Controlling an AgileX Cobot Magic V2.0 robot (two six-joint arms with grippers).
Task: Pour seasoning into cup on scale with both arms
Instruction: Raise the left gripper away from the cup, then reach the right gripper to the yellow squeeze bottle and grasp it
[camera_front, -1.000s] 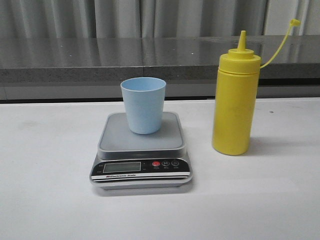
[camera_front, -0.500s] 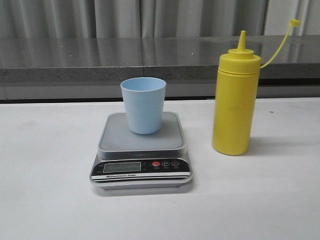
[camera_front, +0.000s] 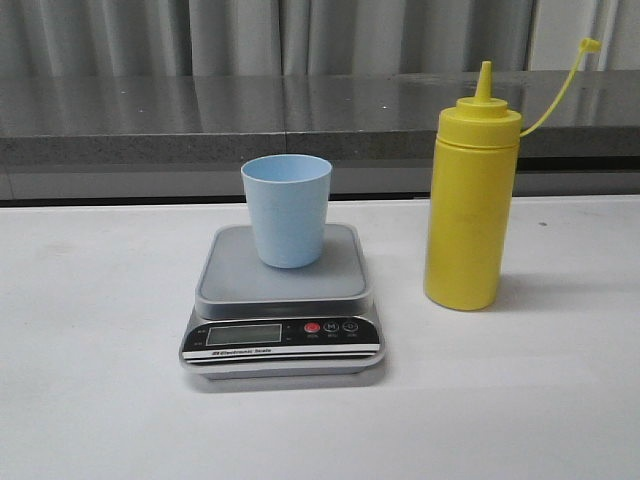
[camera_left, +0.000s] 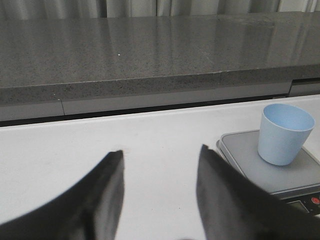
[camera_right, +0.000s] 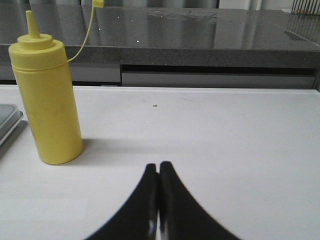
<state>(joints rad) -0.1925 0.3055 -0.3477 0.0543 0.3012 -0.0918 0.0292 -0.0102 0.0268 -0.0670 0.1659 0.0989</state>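
Even, soft indoor light; faint shadow beside the seasoning (camera_front: 470, 200); glare on the counter (camera_right: 200, 30); near pincers blurred.

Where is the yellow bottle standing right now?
In the front view the yellow bottle stands upright on the white table, right of the scale that carries the blue cup, untouched.

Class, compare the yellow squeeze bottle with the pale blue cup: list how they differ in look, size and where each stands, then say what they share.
The seasoning bottle is yellow and clearly taller; the cup is pale blue and short. The seasoning bottle is topped by a pointed nozzle with its cap hanging off on a strap; the cup is open-topped. The cup stands on the scale; the seasoning bottle stands on the white table to its right. Both are upright, and neither is held.
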